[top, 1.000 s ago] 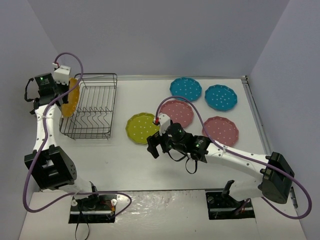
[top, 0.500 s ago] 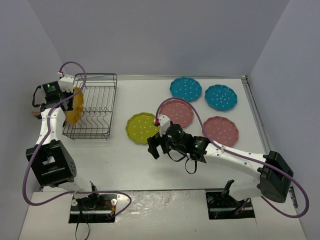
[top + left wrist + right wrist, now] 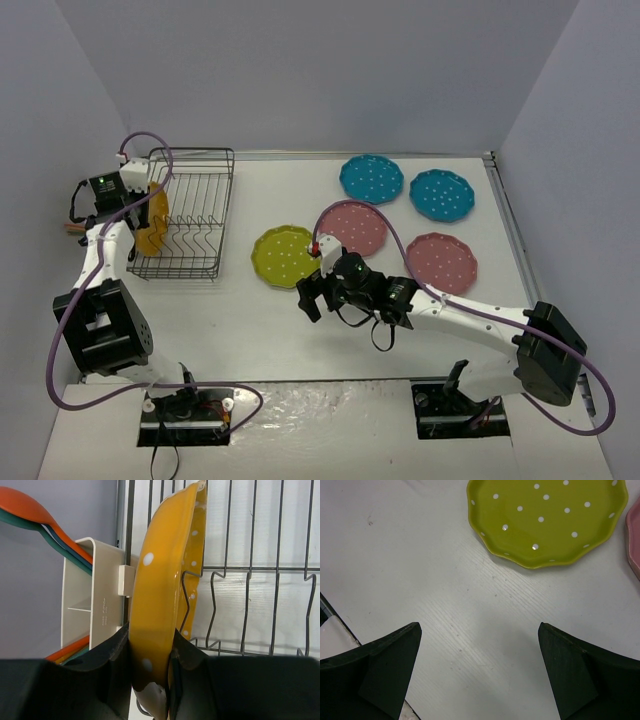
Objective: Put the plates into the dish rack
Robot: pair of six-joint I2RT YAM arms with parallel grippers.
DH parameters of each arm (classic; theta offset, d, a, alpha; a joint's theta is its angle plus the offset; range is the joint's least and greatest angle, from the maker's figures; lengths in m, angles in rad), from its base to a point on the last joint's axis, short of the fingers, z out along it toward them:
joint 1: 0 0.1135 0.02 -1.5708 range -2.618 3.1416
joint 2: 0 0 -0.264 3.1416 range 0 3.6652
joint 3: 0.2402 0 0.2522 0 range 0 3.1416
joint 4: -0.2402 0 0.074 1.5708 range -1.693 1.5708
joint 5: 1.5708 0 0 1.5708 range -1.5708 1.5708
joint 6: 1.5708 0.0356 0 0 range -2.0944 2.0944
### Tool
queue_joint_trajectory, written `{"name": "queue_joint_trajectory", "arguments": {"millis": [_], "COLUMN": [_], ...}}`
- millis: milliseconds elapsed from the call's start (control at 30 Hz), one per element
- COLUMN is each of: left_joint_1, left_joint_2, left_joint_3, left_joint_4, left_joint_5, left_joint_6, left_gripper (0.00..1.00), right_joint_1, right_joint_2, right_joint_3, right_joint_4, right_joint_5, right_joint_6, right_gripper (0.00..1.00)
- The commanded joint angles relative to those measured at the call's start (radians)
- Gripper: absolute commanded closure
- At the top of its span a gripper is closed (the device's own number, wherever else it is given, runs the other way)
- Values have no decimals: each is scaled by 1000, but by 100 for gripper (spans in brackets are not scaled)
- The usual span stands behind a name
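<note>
The counter [image 3: 300, 340] carries the rack [image 3: 195, 215] by its far-left corner and five plates lying flat to the right: the green plate [image 3: 285, 256] nearest the rack, two pink plates [image 3: 352, 226] past it, and two teal plates [image 3: 372, 177] toward the far-right corner. The orange plate [image 3: 152, 220] is on edge at the rack's left side, beside the white holder [image 3: 95, 595]. It is clamped by its rim in the left gripper [image 3: 150, 665]. Whether it sits in a slot yet cannot be told.

The right gripper [image 3: 479, 630] hangs spread wide and empty over bare counter, just short of the green plate's near-right rim.

These plates look stiff, glossy and likely slippery, probably light but breakable if knocked on the wires. The scalloped rim is the only place to pinch. A flat plate needs a finger worked under its edge, and the near rim of the green plate looks easiest to reach.

Compared with a second ago, the left gripper has come down and toward the near edge, and the orange plate has gone from tilted above the rack's left side to nearly upright against it. The right gripper has barely shifted and stayed open
</note>
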Motion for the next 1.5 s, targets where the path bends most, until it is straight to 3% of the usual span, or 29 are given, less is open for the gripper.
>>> {"name": "queue_joint_trajectory", "arguments": {"millis": [0, 200, 333, 467, 667, 833, 1067, 1200, 1467], "left_joint_1": [10, 10, 11, 9, -6, -11, -66, -158, -282], "left_joint_2": [-90, -98, -103, -120, -213, -318, -491, -548, -632], "left_joint_3": [28, 23, 42, 96, 149, 175, 40, 6, -129], "left_joint_4": [115, 114, 105, 35, -75, -246, -316, -438, -468], "left_joint_5": [-23, -33, -65, -99, -129, -59, 112, 126, 148], "left_joint_6": [-2, -32, -93, -206, -401, -595, -763, -779, -824], "left_gripper": [80, 63, 58, 39, 19, 3, 3, 3, 3], "right_joint_1": [-5, -5, -5, -5, -5, -5, -8, -20, -81], "right_joint_2": [-34, -50, -51, -27, 53, 197, 371, 475, 583], "right_joint_3": [-3, -15, -15, 18, 98, 189, 306, 351, 390], "right_joint_4": [63, 64, 63, 39, 19, -5, -4, -6, -6], "right_joint_5": [27, 41, 45, 45, 30, -57, -109, -113, -150], "right_joint_6": [10, 11, -4, -56, -175, -299, -442, -482, -563], "right_gripper": [0, 0, 0, 0, 0, 0, 4, 9, 21]}}
